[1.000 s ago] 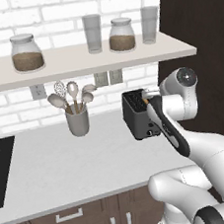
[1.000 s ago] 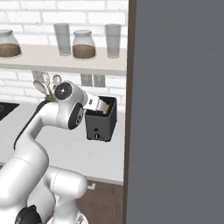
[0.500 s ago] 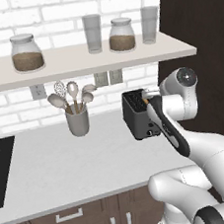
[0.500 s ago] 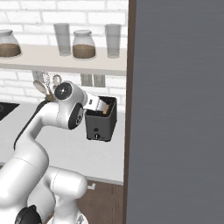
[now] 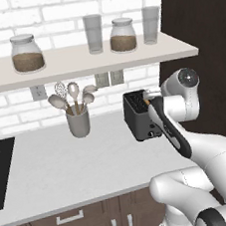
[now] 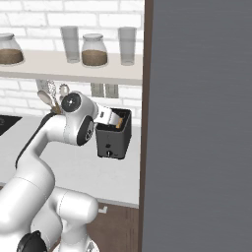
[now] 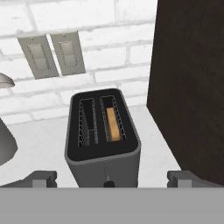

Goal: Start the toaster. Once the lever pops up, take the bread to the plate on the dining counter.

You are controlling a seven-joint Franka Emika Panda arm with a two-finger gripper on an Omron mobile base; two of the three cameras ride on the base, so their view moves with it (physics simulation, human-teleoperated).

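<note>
Toaster (image 7: 103, 140), a small boxy dark grey two-slot one, is seen standing on the white table (image 5: 56, 167) at the foot of the brick wall, beside the dark brown cabinet side (image 7: 190, 83), with the pincer (image 7: 107, 178) held open just above its near edge, one dark tip to each side. For a clean start, the pincer would best be lowered at the front face and the lever pressed straight down until it latches, the body not being pushed. Counted from left to right: one grey utensil cup (image 5: 78, 123), two wall light switches, one toaster with two slots, and one pale tan bread slice (image 7: 113, 123) sunk in the right slot.
</note>
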